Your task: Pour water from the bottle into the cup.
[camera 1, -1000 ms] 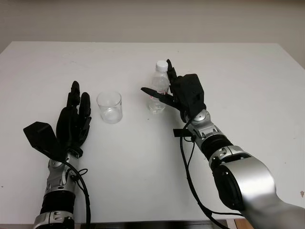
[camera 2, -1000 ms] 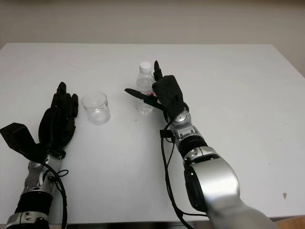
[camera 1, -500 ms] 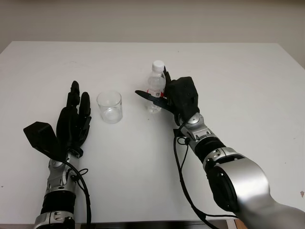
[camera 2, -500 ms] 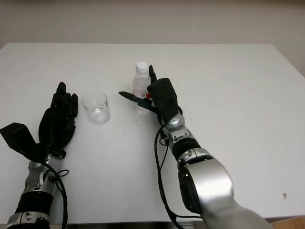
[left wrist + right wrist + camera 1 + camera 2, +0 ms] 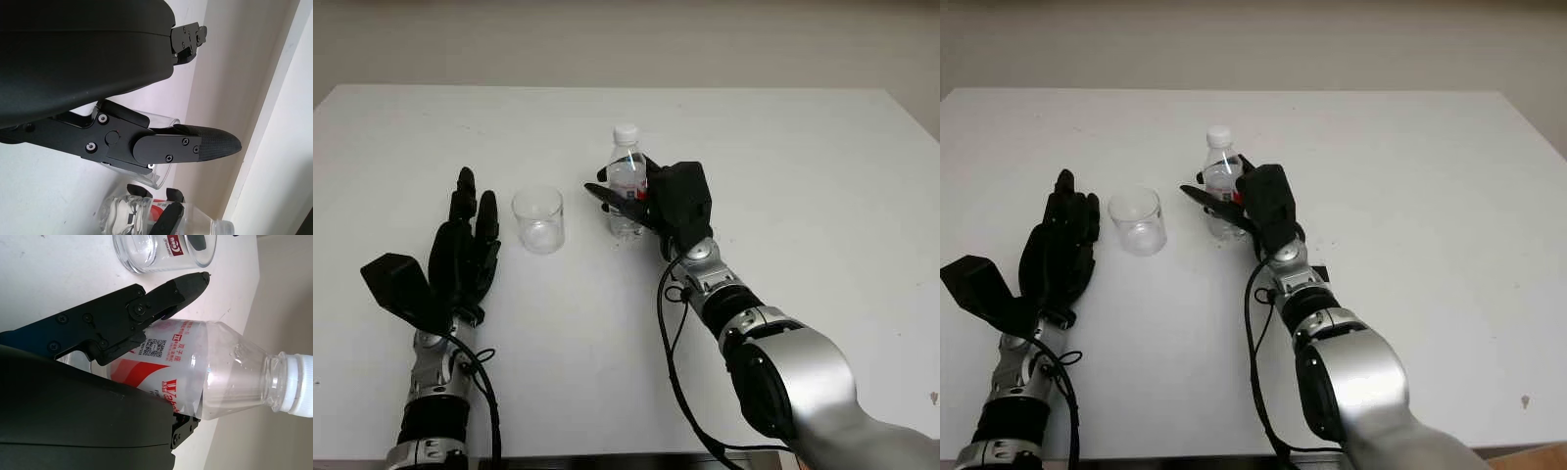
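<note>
One white table (image 5: 822, 157) carries everything here: one cup, one bottle, and the robot's two black hands.

Furthest left is the left hand (image 5: 462, 257), open and holding nothing, over the table's left part nearer the front edge than the far one. In the head views its fingers (image 5: 475, 211) point toward the far edge. From its own wrist camera one finger (image 5: 205, 147) reaches across in front of the cup.

Just right of that hand stands the single clear cup (image 5: 538, 219), upright on the table, close to the hand but apart from it. It holds no liquid. It sits left of the table's middle, well in from every edge. The right wrist view shows a red logo on its wall.

Next comes the one clear plastic bottle (image 5: 626, 185), upright, its white cap (image 5: 626, 133) on. It stands near the table's middle, beside the cup with a gap of bare table between them. A red and white label (image 5: 156, 369) wraps its body.

The right hand (image 5: 658, 201) is closed around the bottle, its shell against the bottle's right side. One finger (image 5: 146, 308) crosses the label on the cup-facing side. The right arm (image 5: 783, 362) runs back toward the front right corner.
</note>
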Controlling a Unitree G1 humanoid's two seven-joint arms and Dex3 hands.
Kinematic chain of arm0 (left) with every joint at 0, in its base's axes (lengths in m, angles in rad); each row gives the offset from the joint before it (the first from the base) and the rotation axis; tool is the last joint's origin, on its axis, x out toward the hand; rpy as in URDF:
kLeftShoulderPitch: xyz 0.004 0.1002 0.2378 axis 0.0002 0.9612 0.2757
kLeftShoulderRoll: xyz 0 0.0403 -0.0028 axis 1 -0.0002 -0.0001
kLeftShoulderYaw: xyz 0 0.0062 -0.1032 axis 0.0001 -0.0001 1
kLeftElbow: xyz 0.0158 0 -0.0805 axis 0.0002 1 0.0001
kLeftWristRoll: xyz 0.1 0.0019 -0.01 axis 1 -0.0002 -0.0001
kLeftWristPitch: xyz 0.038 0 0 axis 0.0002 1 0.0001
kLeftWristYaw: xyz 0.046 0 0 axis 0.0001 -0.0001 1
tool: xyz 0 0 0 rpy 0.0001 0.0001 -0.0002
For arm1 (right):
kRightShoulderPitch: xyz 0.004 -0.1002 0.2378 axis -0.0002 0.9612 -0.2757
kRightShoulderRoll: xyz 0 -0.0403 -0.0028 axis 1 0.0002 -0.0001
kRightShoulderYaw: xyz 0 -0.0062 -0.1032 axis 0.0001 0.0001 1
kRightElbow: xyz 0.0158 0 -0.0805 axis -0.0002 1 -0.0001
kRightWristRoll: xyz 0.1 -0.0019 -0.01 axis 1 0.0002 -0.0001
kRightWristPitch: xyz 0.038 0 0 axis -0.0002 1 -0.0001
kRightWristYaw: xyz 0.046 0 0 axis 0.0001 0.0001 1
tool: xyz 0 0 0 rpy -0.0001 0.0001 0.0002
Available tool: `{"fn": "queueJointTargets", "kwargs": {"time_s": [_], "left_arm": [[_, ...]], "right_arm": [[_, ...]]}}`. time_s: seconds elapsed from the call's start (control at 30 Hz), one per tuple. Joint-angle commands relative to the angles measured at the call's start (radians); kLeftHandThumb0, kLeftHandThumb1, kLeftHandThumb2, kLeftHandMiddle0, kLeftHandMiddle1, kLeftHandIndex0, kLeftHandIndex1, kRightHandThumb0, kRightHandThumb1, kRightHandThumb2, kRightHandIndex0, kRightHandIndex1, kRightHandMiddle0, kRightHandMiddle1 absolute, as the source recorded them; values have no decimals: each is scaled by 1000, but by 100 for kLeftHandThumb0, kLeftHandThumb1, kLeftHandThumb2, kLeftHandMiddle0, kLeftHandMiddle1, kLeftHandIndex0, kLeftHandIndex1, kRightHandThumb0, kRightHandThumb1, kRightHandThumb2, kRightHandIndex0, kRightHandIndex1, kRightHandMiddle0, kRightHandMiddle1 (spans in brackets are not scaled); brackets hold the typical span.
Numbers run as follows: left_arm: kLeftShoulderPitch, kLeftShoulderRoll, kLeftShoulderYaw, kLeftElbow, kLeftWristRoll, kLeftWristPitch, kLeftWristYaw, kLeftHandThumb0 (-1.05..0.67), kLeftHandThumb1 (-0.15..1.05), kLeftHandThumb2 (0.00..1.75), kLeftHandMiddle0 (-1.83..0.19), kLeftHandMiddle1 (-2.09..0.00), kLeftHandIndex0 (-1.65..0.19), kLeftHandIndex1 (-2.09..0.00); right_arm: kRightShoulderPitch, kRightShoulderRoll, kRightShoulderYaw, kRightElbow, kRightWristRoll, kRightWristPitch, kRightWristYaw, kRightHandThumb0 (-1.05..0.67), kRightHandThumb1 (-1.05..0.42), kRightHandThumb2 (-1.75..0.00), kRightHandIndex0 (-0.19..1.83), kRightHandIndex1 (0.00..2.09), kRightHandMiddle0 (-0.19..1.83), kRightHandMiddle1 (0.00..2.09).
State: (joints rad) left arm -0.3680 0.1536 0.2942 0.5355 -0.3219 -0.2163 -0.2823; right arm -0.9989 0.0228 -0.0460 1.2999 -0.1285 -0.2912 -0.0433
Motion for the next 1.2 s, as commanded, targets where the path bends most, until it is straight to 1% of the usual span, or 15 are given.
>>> {"fn": "queueJointTargets", "kwargs": {"time_s": [0.0,0.07,0.2,0.23,0.3,0.43,0.6,0.77,1.0,1.13,1.17], "left_arm": [[30,-10,7,12,-9,4,0,-71,105,37,15,-5,18,-5],[29,-9,7,14,-8,3,-2,-71,105,38,16,-5,18,-5],[32,-6,6,9,-4,12,2,-71,105,39,15,-5,18,-5],[33,-6,6,8,-4,14,3,-71,105,38,15,-5,18,-5],[33,-4,7,8,-6,13,-2,-71,105,38,15,-5,18,-5],[28,-3,9,14,-8,8,-8,-70,105,39,15,-6,17,-5],[22,0,10,19,-5,8,-8,-70,105,40,15,-5,18,-5],[19,-2,11,21,-4,8,-5,-70,105,39,15,-5,18,-5],[22,-7,9,18,-5,6,-6,-70,105,39,15,-5,18,-5],[30,-11,9,16,-4,0,-4,-71,105,39,15,-5,17,-5],[32,-13,9,14,-5,1,-4,-71,105,38,15,-5,17,-5]], "right_arm": [[-20,4,6,11,-8,6,0,-52,-105,-17,85,209,67,209],[-19,2,10,11,-13,4,-1,-50,-105,-21,100,209,78,209],[-25,-3,35,12,-45,11,-24,-47,-105,-28,120,209,95,209],[-27,-4,37,11,-49,13,-26,-46,-105,-29,121,209,97,209],[-31,-8,54,10,-69,-2,-45,-41,-105,-31,121,209,98,209],[-54,-24,81,9,-105,-16,-76,-38,-105,-33,117,209,95,209],[-95,-51,120,12,-159,-49,-138,-36,-105,-29,109,209,90,209],[-145,-79,180,18,-234,-55,-188,-40,-105,-29,112,209,90,209],[-210,-113,298,28,-369,-38,-252,-42,-105,-31,126,209,99,209],[-238,-124,374,38,-454,-18,-303,-44,-105,-29,127,209,97,209],[-246,-126,387,40,-467,-10,-303,-45,-105,-27,125,209,92,209]]}}
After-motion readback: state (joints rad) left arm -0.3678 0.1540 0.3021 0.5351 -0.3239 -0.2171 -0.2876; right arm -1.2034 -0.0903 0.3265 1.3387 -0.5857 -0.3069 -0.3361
